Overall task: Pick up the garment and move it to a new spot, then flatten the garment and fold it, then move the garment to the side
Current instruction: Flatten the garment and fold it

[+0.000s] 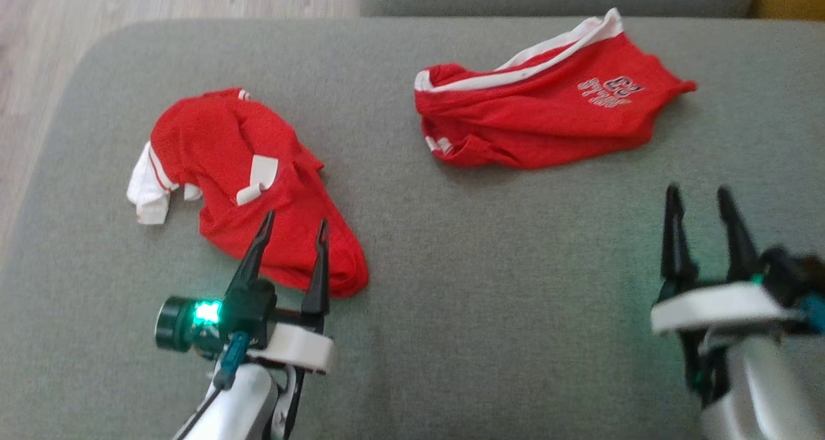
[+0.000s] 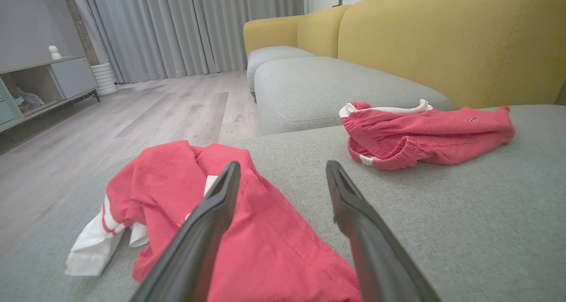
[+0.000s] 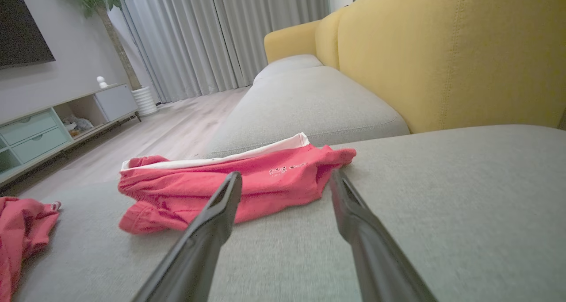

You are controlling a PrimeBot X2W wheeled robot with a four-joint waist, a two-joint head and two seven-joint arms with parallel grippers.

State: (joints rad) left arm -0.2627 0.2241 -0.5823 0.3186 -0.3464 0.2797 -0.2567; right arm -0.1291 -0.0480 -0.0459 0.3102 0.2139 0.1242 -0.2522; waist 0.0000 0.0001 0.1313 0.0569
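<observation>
Two pincers, both spread wide and gripping nothing. Left pincer (image 1: 296, 218) sits at the lower left of the head view, its tips over the near hem of the left garment (image 1: 219, 143); can't tell if they touch the cloth. In the left wrist view the same pincer (image 2: 283, 164) has one finger over red fabric and the other over bare cushion (image 2: 442, 231). Right pincer (image 1: 697, 189) is at the lower right, over bare grey cushion (image 1: 464, 311), apart from the right garment (image 1: 535, 118). Left garment: red, crumpled, with a white cuff sticking out on its left side, lying near the cushion's left edge. Right garment: red, white band along its far edge, small print on the front, bunched, lying farther back and to the right. The two garments are well apart, with bare cushion between them. In the right wrist view the right garment (image 3: 230, 187) lies past the finger tips. Behind: yellow sofa back (image 2: 442, 41), wood floor (image 2: 132, 112), grey curtains (image 2: 177, 28), low cabinet (image 2: 44, 85).
</observation>
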